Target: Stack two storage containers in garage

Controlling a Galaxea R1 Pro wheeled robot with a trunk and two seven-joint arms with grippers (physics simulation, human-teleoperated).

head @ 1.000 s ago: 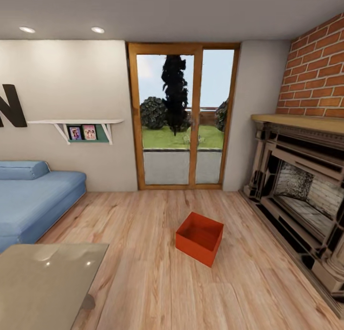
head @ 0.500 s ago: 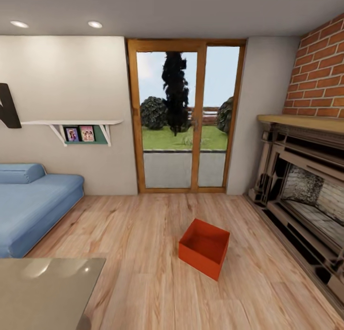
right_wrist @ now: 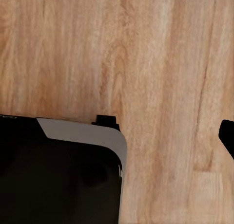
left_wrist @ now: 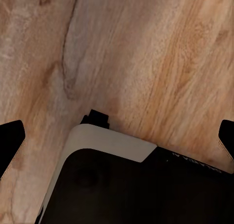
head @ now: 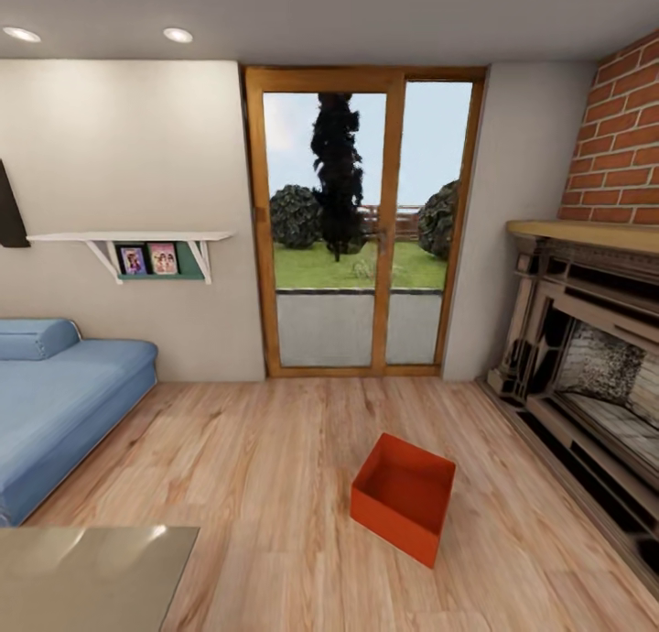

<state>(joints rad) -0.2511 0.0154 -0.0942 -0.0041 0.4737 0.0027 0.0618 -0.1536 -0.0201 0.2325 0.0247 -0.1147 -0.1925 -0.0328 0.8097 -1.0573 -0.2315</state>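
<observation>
One orange-red storage container (head: 403, 496) sits open side up on the living room's light wood floor (head: 275, 449), in front of the glass door and left of the fireplace. It is empty and turned at an angle to the planks. In the left wrist view my left gripper (left_wrist: 118, 142) is open: its dark fingertips (left_wrist: 10, 145) stand far apart over bare planks and the robot's black base (left_wrist: 122, 190). In the right wrist view my right gripper (right_wrist: 117, 136) also hangs over planks, with one fingertip (right_wrist: 228, 135) out at the frame's edge, and reads open. Neither holds anything.
A brick fireplace (head: 586, 375) with a wooden mantel runs along the right side. A blue sofa (head: 64, 403) lies at the left, and a glass tabletop (head: 91, 572) sits low at the near left. A wood-framed glass door (head: 361, 229) stands straight ahead.
The whole head view has shifted as the camera moved toward the door; the container now shows lower and further right in the picture. It has not moved on the floor.
</observation>
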